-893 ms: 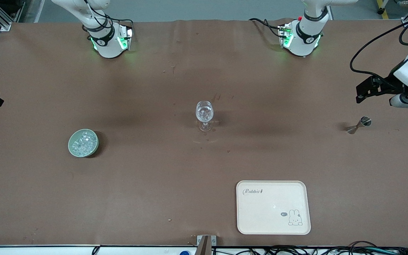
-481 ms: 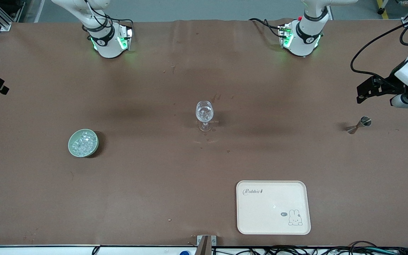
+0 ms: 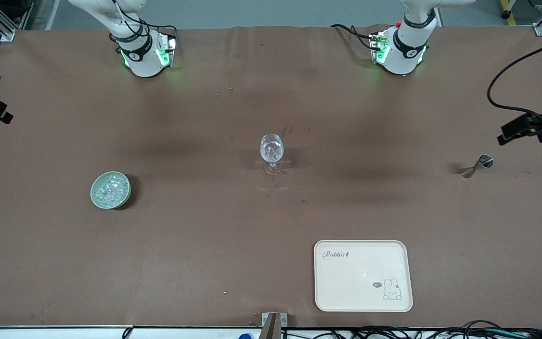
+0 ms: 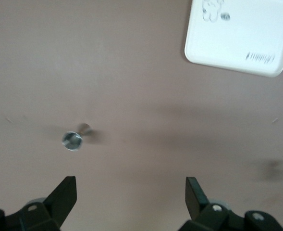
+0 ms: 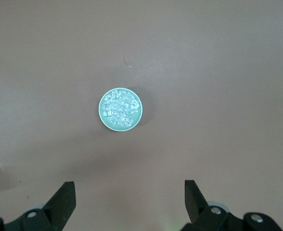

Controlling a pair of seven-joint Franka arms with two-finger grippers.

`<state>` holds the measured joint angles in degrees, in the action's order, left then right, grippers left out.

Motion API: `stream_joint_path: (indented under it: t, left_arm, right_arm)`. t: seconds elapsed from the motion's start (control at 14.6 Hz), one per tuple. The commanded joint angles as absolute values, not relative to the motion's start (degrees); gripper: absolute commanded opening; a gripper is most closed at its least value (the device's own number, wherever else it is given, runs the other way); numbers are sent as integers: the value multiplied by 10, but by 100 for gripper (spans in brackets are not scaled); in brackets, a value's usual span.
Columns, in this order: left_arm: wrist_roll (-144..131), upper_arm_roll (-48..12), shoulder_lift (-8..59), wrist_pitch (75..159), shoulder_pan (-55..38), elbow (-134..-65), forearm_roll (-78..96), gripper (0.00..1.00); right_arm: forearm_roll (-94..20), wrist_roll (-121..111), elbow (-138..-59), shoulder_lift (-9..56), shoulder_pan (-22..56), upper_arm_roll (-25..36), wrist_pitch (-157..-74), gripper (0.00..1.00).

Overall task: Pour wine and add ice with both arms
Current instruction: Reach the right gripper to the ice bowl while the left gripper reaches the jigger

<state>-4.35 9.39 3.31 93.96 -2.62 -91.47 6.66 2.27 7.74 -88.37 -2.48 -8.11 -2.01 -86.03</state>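
Judging by the wine glass [image 3: 271, 151] mid-counter, still empty, nothing looks done yet. Ice heaped in the green bowl [image 3: 97, 197], toward the right arm's end. Left gripper [image 4: 130, 199] high over the jigger [image 3: 477, 165], jaws wide apart, holding nothing; right gripper [image 5: 129, 202] likewise spread and empty, high over the bowl. No bottle in view. Counted: one glass, one bowl, one jigger, one tray [image 3: 363, 301], two grippers.
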Motion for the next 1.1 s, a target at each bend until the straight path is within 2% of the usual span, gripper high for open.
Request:
stream_joint_path:
  t: [0.0, 0.21, 0.34, 0.48, 0.62, 0.76, 1.03]
  left_arm:
    - [-119, 140, 69, 935, -26, -897, 106, 100]
    - [-155, 235, 128, 936, -25, -895, 191, 100]
    - [-171, 318, 179, 935, -25, -876, 285, 100]
    - [-173, 373, 226, 934, -22, -880, 347, 100]
    - [-163, 389, 271, 928, -7, -882, 363, 100]
    - [-167, 401, 314, 927, 2, -882, 407, 100]
    - [-169, 422, 398, 905, 8, -882, 467, 100]
  right_arm:
    - [12, 85, -899, -33, -84, -24, -865, 100]
    - [13, 81, -927, -29, -77, -24, -882, 100]
    - [14, 81, -993, -21, -75, -24, -957, 100]
    - [14, 81, -1071, -12, -69, -24, -1054, 100]
    - [14, 81, -1114, 11, -69, -24, -1114, 100]
    - [14, 81, -1126, 44, -69, -24, -1132, 100]
    - [15, 81, -1161, 125, -70, -24, -1235, 100]
